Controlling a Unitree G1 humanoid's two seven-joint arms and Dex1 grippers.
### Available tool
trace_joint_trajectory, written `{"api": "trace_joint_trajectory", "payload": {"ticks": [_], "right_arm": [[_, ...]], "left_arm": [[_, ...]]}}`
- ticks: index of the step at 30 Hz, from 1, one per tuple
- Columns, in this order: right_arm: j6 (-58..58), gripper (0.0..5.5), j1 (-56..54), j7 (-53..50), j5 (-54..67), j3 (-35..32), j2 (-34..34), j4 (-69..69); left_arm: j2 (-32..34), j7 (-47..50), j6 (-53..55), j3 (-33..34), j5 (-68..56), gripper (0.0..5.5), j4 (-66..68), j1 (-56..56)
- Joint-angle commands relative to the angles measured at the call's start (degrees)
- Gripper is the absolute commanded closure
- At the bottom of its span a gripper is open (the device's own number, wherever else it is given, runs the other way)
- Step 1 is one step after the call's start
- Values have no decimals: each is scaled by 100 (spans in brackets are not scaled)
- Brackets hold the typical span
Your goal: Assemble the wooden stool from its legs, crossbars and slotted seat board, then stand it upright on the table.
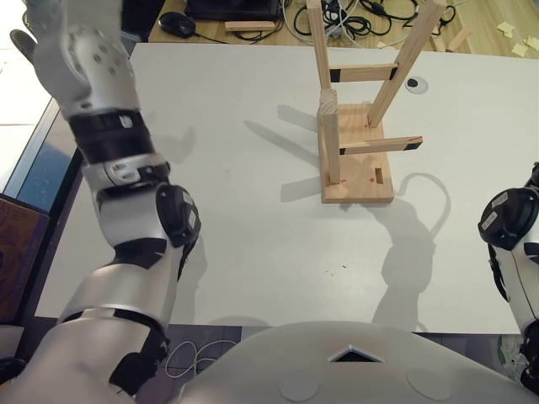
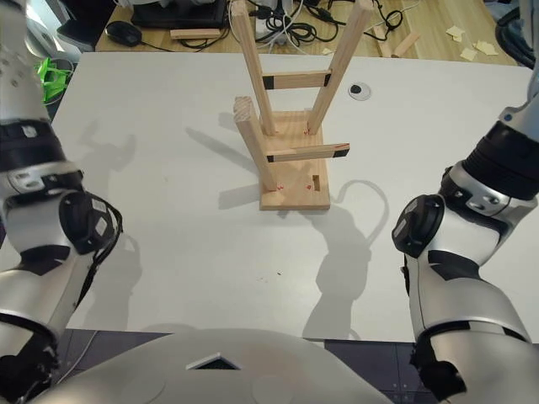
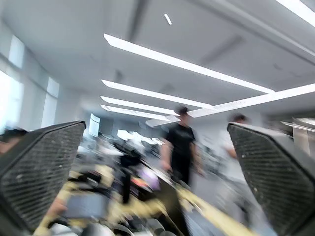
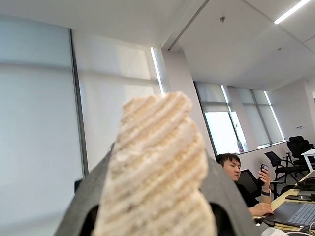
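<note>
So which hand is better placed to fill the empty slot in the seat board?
Right, probably. The right hand is shut on a wooden piece, and the empty slot lies on the seat board's right side. The left hand is open, empty and raised.

Three legs (image 2: 255,76), two crossbars (image 2: 296,82), one seat board (image 2: 295,199); one wooden piece (image 4: 156,172).
</note>
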Motion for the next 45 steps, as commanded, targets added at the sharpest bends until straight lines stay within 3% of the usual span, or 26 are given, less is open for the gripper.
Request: {"api": "trace_joint_trajectory", "payload": {"ticks": [1,7,12,21,27,33,40,45], "right_arm": [[175,450,309,180,-113,256,-106,-328],[147,450,230,292,-180,518,66,-429],[43,450,218,246,-258,564,175,-442],[-166,450,82,-20,-418,342,216,-170],[161,450,346,-114,-406,45,-232,-170],[428,450,1544,176,-756,-155,-934,-315],[306,450,1932,702,-1227,-438,-1578,176],[338,450,2430,841,-1342,-659,-1639,326]], "left_arm": [[115,492,-667,-577,877,10,1147,-773],[-2,-667,-518,-2545,2312,10,1555,-493],[-100,-1530,-208,-2997,2289,10,842,-127],[-181,-1431,592,-3037,2305,10,-495,303],[6,483,652,-1709,2264,10,-498,512],[25,1141,1298,-990,2110,10,-1223,2330],[-668,1227,1380,-1285,1936,10,-1408,3576],[-1031,1045,1581,-1824,1932,10,-1809,4091]]}}
